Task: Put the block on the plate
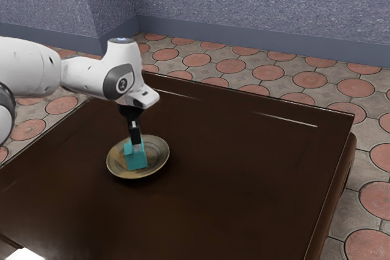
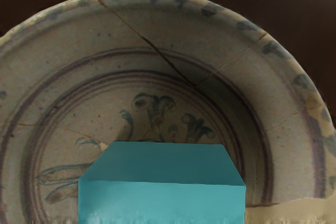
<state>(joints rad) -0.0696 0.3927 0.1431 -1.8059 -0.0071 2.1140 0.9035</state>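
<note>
Fingers of the black gripper (image 1: 136,145): their spacing, and whether they grasp anything, cannot be told from either view; their tips point down at the block (image 1: 136,161), directly above or against its upper part. The block, a teal cube with flat faces, lies within the rim of the plate (image 1: 163,153) in the exterior view, and it seems to rest on the plate's inner surface, although its underside is hidden.

The wrist view gives the same arrangement from above: a bright teal face nearest the hand, a darker face sloping away beyond it, and the plate spreading around the block. The plate is round and shallow, with concentric dark rings, bluish marks along its rim and a flower-like drawing (partly covered by the block) at its centre. Thin cracks cross the glaze, one of them a dark line running from the rim inward.

In the exterior view, the white arm (image 1: 79,71) enters from the exterior view's left, its hand upright over the plate. The plate stands on a dark brown table (image 1: 244,181) with a raised edge. Beyond it are a floor (image 1: 309,80) of round reddish tiles set in grey and a speckled blue-grey wall (image 1: 244,4). A bright white patch (image 1: 24,254) marks the near corner at the exterior view's left.
</note>
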